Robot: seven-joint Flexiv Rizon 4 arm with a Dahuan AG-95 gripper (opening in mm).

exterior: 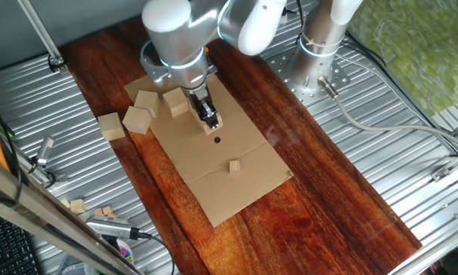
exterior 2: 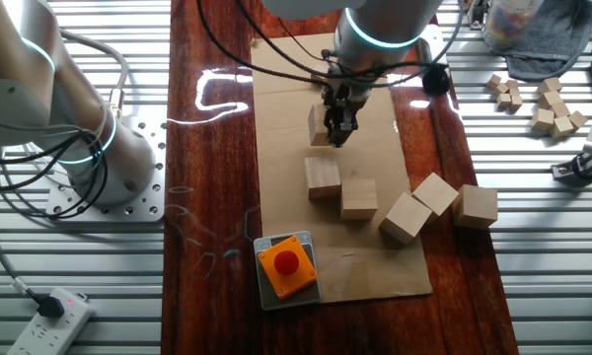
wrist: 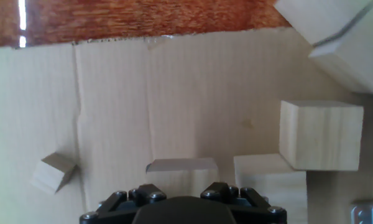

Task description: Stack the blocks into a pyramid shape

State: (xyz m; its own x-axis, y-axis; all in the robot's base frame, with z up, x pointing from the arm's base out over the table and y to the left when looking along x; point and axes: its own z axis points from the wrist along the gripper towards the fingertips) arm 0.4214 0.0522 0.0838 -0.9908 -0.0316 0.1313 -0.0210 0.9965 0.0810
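In the other fixed view, the big grey foot of the arm stands on the metal at the far left. A white plug strip lies below it. Next comes the dark wooden counter with a flat sheet of cardboard on top.

An orange box with a red button sits at the near left corner of the cardboard. Above it, near the middle of the sheet, the gripper points straight down. Its jaws are about half open above one pale wooden block. This block sits on the cardboard.

Close below it are two more blocks, the first block and the second block, with their corners almost touching. Further right, the third block and the fourth block touch each other and are turned at a slant. The last block sits right beside them, off the cardboard and on the wood. No block is on top of another one.

At the far right, a bunch of small cubes lies on the metal.

In the hand view, a tiny cube is on the left. The block under the gripper shows low in the middle, and the others are on the right.
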